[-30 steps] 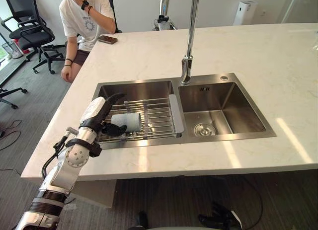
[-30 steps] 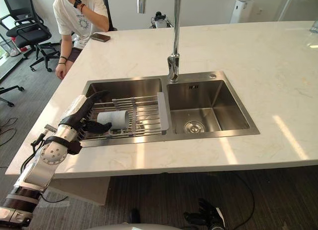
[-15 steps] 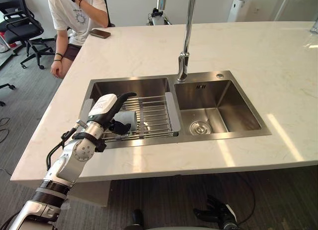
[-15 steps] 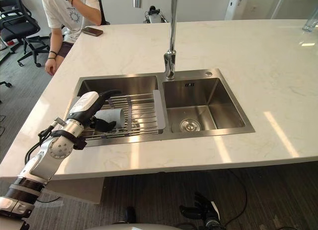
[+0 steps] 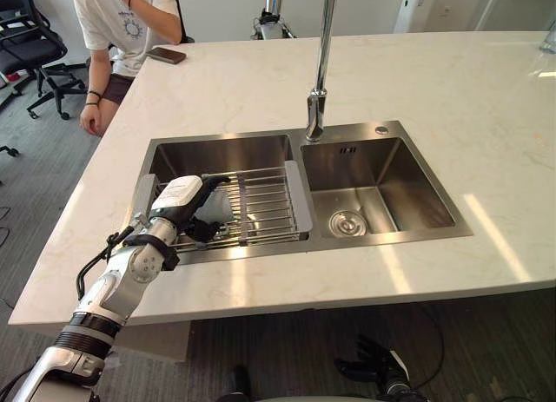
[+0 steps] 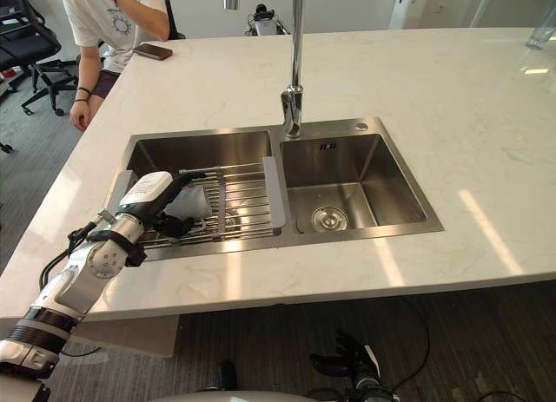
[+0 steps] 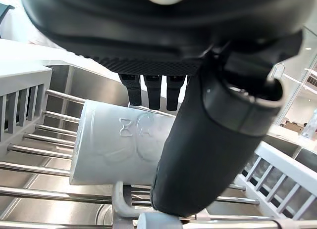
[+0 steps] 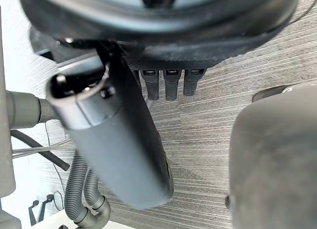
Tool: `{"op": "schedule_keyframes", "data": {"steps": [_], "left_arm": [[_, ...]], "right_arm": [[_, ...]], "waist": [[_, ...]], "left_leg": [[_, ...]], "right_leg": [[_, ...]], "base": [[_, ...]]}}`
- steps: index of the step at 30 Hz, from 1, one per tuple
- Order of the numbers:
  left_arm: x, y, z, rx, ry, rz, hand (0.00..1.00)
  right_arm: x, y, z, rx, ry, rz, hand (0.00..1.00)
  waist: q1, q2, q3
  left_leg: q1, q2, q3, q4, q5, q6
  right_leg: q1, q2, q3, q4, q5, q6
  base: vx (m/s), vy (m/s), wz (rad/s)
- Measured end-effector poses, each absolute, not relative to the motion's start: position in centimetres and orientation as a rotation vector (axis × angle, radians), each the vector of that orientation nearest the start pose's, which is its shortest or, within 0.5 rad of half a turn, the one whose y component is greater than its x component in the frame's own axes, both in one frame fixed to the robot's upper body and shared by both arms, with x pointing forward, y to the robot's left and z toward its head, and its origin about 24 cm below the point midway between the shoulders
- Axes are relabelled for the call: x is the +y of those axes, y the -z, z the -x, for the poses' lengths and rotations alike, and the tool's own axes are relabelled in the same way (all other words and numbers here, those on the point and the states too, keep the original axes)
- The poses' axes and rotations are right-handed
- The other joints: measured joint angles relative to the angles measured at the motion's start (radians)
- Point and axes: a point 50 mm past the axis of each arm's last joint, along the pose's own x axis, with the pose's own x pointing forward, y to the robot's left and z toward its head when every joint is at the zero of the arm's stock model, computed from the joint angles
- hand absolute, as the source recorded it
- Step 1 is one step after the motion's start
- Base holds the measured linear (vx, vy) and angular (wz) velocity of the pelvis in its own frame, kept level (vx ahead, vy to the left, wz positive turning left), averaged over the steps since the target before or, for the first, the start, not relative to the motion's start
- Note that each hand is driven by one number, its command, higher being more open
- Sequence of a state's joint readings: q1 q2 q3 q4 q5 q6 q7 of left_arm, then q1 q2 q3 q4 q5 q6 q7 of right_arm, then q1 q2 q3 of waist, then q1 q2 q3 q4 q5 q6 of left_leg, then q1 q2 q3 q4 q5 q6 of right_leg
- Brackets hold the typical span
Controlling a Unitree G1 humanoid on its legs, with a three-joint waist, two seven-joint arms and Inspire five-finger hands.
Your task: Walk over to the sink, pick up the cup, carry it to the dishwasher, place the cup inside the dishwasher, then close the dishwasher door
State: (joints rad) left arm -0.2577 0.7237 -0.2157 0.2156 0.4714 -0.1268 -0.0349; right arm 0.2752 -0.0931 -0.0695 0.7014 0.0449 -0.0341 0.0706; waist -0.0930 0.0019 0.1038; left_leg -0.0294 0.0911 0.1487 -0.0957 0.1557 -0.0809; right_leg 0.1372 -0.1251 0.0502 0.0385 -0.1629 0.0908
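White stone worktop [image 5: 261, 89], with one sink of two basins near its front edge. One cup [image 7: 109, 145] lies on its side on the one rack [image 5: 265, 202] over the left basin. The left hand [image 5: 178, 198] straddles it, fingers spread over the far side, thumb near, not clamped. Closing off-centre could roll the cup along the bars. The right hand [image 5: 373, 365] hangs relaxed, empty. One tap [image 5: 322, 63]; one phone [image 5: 165, 55] at the far left corner.

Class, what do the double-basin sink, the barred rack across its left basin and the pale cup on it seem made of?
The double-basin sink: probably brushed stainless steel, from its grey sheen. The barred rack: shiny metal rods; grey end pieces, likely plastic. The pale cup: matt, moulded relief; ceramic or plastic, unclear.
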Motion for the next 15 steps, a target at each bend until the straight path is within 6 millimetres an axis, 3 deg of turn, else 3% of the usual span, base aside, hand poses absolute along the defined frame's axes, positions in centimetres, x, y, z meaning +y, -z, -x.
{"op": "schedule_keyframes", "data": {"steps": [2, 3, 9, 15], "left_arm": [[24.2, -9.1, -29.8, -0.072, 0.215, -1.229, 0.9], [24.4, -9.0, -29.9, -0.054, 0.208, -1.23, 0.3], [25.0, -8.9, -30.3, -0.025, 0.192, -1.235, 0.3], [25.2, -9.1, -30.5, -0.016, 0.19, -1.234, 0.3]], "right_arm": [[-20.0, 13.9, -9.1, 0.929, 0.12, -0.02, 0.9], [-20.0, 13.9, -9.1, 0.931, 0.119, -0.021, 0.9], [-20.0, 13.9, -9.2, 0.934, 0.118, -0.021, 0.9], [-19.6, 13.6, -10.7, 0.903, 0.088, -0.014, 0.9]], "waist": [[-0.001, -0.004, 0.002], [-0.002, -0.006, 0.004], [-0.002, -0.014, 0.007], [-0.003, -0.014, 0.007]], "left_leg": [[0.0, 0.0, 0.001, 0.0, -0.002, -0.001], [-0.002, 0.0, 0.001, 0.0, -0.004, -0.001], [-0.006, -0.001, 0.003, 0.0, -0.011, -0.006], [-0.005, 0.002, 0.007, 0.0, -0.013, -0.008]], "right_leg": [[0.0, 0.0, 0.0, -0.001, 0.0, -0.001], [-0.001, 0.0, 0.0, -0.003, 0.0, -0.001], [-0.001, 0.0, 0.0, -0.005, 0.0, -0.001], [-0.003, 0.001, 0.003, -0.004, 0.001, -0.001]], "base": [[0.0, 0.0, 0.0], [0.0, 0.0, 0.0], [0.03, -0.02, 0.0], [0.0, -0.006, 0.0]]}}
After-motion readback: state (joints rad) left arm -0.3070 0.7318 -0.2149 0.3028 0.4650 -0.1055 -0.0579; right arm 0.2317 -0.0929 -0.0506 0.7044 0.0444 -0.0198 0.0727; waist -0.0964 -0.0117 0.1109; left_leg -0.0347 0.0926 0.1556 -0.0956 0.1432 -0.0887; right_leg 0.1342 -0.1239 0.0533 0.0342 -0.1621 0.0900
